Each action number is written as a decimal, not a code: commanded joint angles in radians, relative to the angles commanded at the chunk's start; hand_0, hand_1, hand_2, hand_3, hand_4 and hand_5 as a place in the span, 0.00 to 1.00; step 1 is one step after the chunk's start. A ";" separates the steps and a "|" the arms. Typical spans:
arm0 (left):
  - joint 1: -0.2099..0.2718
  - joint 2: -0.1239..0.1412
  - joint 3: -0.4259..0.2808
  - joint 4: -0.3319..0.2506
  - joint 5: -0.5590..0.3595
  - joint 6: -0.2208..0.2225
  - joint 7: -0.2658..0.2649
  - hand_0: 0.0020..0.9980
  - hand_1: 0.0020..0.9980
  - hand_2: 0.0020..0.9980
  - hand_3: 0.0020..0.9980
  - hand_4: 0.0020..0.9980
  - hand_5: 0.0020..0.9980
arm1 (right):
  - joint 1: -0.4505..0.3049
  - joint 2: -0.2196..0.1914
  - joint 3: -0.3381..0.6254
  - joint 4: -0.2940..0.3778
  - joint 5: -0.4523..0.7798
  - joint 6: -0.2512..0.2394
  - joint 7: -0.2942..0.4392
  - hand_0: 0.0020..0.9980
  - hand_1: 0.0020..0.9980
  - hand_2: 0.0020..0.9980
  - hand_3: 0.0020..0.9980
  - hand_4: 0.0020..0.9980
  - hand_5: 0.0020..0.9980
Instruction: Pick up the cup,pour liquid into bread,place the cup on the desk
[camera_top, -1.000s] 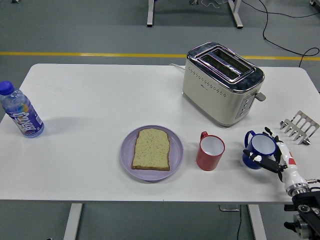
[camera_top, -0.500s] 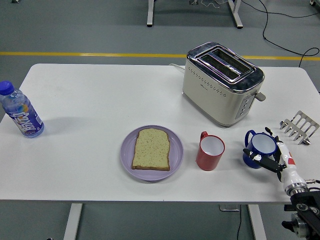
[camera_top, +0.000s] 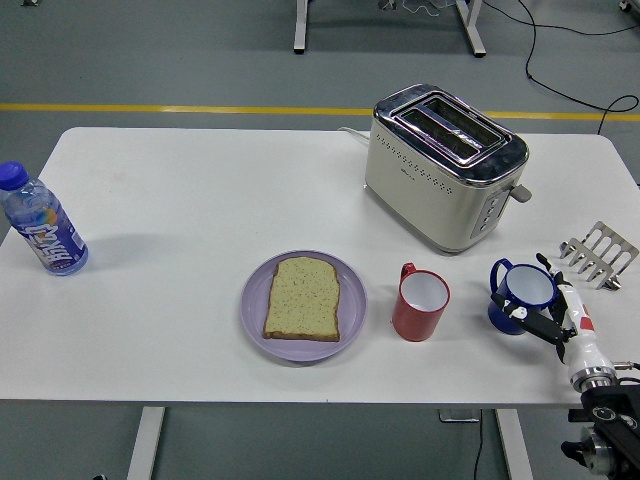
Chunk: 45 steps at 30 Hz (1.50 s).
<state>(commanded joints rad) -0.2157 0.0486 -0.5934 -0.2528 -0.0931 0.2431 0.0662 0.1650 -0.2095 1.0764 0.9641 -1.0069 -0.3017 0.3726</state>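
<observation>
Right hand (camera_top: 548, 318) is wrapped around the blue cup (camera_top: 522, 293) at the near right of the table (camera_top: 180, 190), fingers closed on its side, apparently so it can be lifted for pouring. Bread (camera_top: 303, 297) is laid flat on a purple plate (camera_top: 254, 305) near the centre, exposed from above. Two cups are counted, blue and red cup (camera_top: 420, 303), one toaster (camera_top: 445, 165), one bottle (camera_top: 42, 220), one toast rack (camera_top: 598, 254).
</observation>
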 joint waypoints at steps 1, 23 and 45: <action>0.000 0.000 0.000 0.000 0.000 0.000 0.000 0.69 0.76 0.77 0.61 0.40 1.00 | 0.001 0.000 -0.002 -0.002 0.006 0.001 0.001 0.87 0.73 0.81 0.90 0.96 0.20; 0.002 -0.003 -0.011 -0.001 0.020 0.004 0.006 0.69 0.76 0.77 0.61 0.40 1.00 | 0.024 -0.002 -0.042 -0.049 0.098 0.032 0.060 0.85 0.71 0.79 0.87 0.92 0.14; 0.003 -0.005 -0.002 -0.001 0.008 0.002 0.003 0.69 0.76 0.77 0.61 0.40 1.00 | 0.047 -0.003 -0.074 -0.074 0.157 0.021 0.091 0.81 0.66 0.73 0.76 0.88 0.10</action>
<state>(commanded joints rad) -0.2125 0.0439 -0.5956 -0.2536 -0.0854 0.2452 0.0687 0.2116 -0.2121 1.0022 0.8902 -0.8501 -0.2808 0.4641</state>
